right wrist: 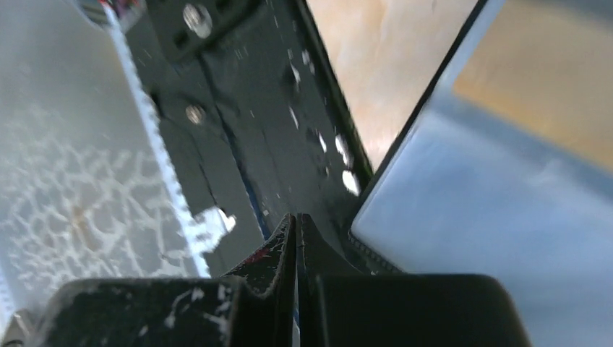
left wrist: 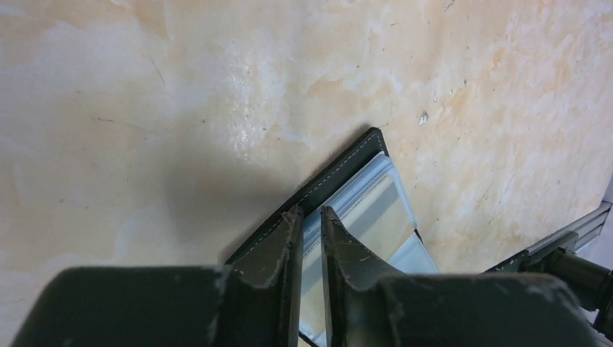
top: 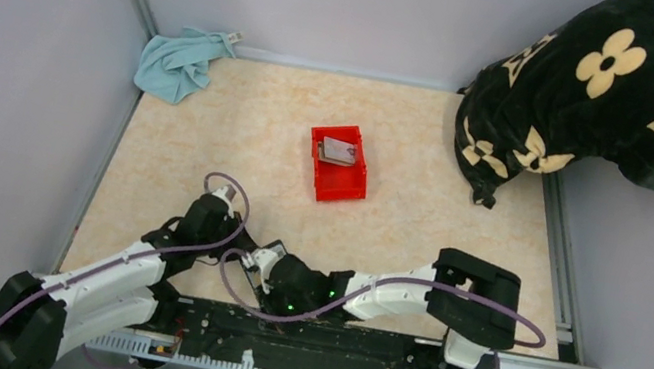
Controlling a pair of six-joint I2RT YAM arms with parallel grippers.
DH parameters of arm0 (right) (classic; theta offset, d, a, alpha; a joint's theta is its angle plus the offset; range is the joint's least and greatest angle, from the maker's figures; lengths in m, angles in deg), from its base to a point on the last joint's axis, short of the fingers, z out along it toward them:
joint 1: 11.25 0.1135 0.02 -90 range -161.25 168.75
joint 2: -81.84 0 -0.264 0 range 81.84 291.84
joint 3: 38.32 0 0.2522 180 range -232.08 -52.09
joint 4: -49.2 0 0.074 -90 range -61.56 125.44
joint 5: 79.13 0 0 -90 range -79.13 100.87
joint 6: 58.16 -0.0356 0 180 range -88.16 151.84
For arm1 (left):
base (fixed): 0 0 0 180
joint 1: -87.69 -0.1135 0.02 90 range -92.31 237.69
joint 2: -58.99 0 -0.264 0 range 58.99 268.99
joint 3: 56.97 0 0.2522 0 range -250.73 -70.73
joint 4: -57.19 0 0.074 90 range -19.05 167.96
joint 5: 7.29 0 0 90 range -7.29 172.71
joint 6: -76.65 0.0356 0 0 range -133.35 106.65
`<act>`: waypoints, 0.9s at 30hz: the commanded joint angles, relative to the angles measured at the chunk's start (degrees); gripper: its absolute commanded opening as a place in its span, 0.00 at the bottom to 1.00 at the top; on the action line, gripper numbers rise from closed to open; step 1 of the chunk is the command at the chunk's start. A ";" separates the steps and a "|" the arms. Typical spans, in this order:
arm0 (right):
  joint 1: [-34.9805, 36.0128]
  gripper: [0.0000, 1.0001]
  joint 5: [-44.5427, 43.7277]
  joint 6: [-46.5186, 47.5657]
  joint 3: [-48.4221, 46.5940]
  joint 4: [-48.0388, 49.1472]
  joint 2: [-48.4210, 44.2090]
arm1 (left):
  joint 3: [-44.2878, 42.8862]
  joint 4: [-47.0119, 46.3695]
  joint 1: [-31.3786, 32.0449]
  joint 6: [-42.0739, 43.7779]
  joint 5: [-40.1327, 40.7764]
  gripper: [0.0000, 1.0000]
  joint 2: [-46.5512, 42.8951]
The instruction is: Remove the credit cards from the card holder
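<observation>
cards in bin, card holder seemingly nearer front

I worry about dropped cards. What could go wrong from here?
The left gripper, jaws barely apart over the clear sleeves, may pinch a sleeve instead of the tan card. The card holder lies near the table's front rail and could slide off. The shut right gripper may not pin it.

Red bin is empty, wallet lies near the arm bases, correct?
Not quite. The bin is not empty: the top view shows cards lying in it. You have the wallet right.
</observation>
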 commanded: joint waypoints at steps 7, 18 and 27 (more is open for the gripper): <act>4.82 0.00 -13.72 -2.96 -1.48 -8.48 3.57 | -1.76 1.59 -0.03 1.57 3.01 0.35 -0.74; -8.68 0.00 -14.13 -3.23 2.67 -5.76 1.59 | -1.60 6.38 -0.10 1.51 5.43 0.36 -5.51; -13.32 0.00 -13.65 -0.14 1.64 -7.54 -0.83 | -1.43 7.91 -0.12 1.40 5.98 0.37 -8.27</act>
